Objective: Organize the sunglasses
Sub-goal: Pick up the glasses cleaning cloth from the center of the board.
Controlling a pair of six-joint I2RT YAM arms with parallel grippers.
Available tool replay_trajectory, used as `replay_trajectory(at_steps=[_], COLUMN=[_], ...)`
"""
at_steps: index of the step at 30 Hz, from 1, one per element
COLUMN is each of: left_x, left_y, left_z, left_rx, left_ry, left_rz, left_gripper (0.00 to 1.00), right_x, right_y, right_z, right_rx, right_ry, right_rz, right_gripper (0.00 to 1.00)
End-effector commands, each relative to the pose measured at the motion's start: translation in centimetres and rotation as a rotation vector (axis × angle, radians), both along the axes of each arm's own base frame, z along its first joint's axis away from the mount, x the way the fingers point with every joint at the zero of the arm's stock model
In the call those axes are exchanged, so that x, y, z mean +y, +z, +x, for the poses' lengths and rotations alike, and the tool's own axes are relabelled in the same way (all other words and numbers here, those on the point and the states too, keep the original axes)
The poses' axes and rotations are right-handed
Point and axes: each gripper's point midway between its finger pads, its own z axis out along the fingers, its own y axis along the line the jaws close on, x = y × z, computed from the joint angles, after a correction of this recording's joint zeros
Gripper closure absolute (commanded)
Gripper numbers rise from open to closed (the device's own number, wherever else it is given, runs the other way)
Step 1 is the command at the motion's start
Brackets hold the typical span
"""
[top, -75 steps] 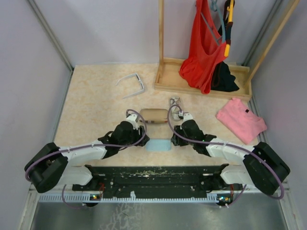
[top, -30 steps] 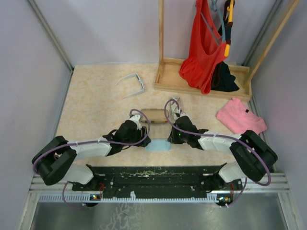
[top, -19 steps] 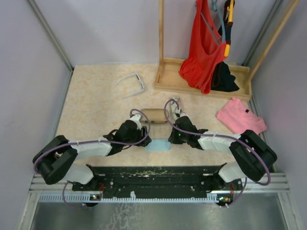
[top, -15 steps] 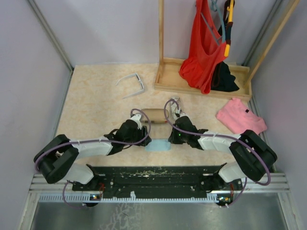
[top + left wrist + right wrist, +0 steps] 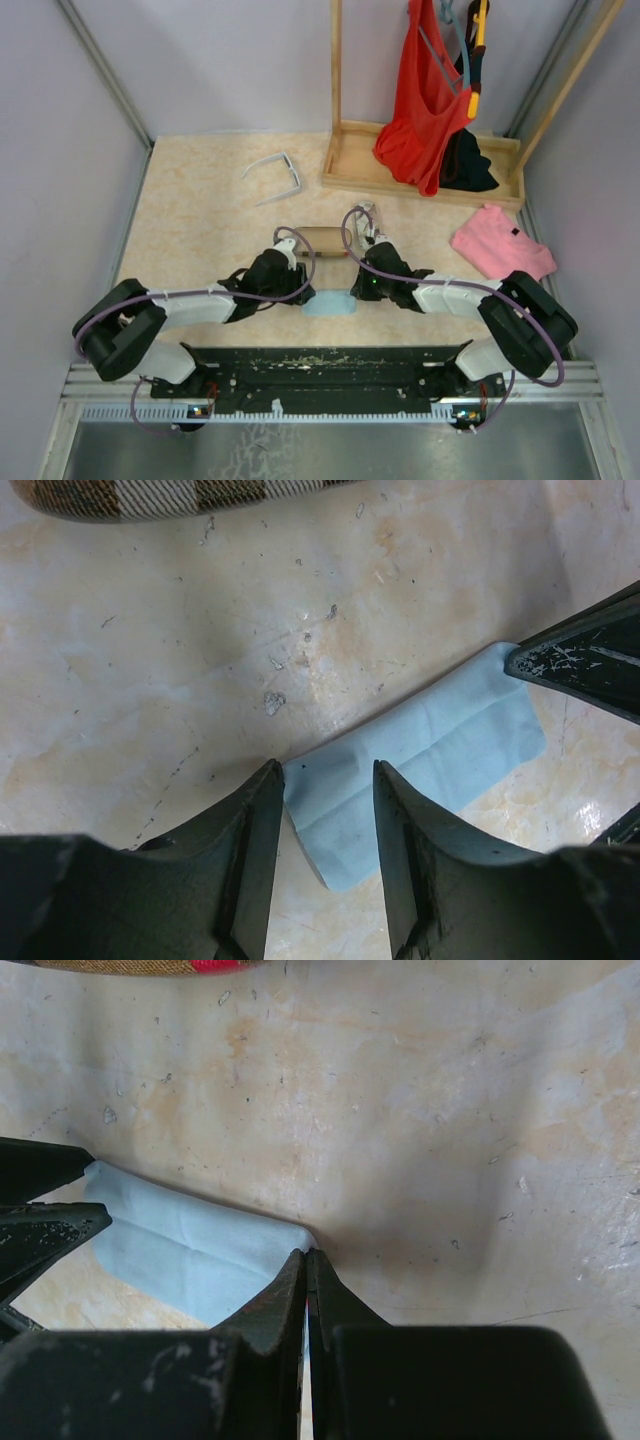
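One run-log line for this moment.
right fingers: shut on cloth corner | left fingers: open, astride opposite corner | white sunglasses: untouched, far side

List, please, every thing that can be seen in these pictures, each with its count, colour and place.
white sunglasses: one, white frame, far left of the table.
clear packet: one, pale and see-through, beyond the right wrist, partly hidden.
case: one, brown striped, middle of the table.
cloth: one, light blue, in front of the case.
wooden rack: one, pale wood, far right.
hanging garment: one, red, on the rack.
dark garment: one, black, on the rack's base.
folded garment: one, pink, right side of the table.
table: one, beige, speckled.
left gripper: one, black, open astride the cloth's left end.
right gripper: one, black, shut on the cloth's right corner.
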Motion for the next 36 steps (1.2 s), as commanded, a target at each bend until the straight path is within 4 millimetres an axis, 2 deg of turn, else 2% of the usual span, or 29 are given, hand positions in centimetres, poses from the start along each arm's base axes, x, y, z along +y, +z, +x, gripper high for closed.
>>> replay_trajectory(at_steps=[1, 5, 9, 16, 25, 36], left_x=[1.6, 2.7, 2.7, 1.7, 2.4, 3.2], left_y=[-1.4, -1.0, -0.9, -1.6, -2.6, -3.8], left_z=[-1.2, -0.7, -0.6, -1.4, -1.4, -3.5], left_rx=[0.047, 0.018, 0.006, 0.008, 0.01, 0.038], left_ry=[-0.007, 0.036, 0.027, -0.008, 0.019, 0.003], left_rz=[0.084, 0.126, 0.147, 0.193, 0.288, 0.348], left_gripper=[0.49, 0.45, 0.45, 0.48, 0.52, 0.55], right_x=[0.1, 0.1, 0.2, 0.2, 0.1, 0.0], right_y=[0.4, 0.3, 0.4, 0.3, 0.2, 0.1], right_z=[0.7, 0.6, 0.6, 0.5, 0.5, 0.4], right_rx=[-0.026, -0.025, -0.025, -0.023, -0.021, -0.023], right_ry=[0.003, 0.008, 0.011, 0.011, 0.014, 0.013], right_rz=[0.011, 0.012, 0.017, 0.014, 0.013, 0.008], right_gripper=[1.0, 1.0, 1.0, 1.0, 1.0, 1.0])
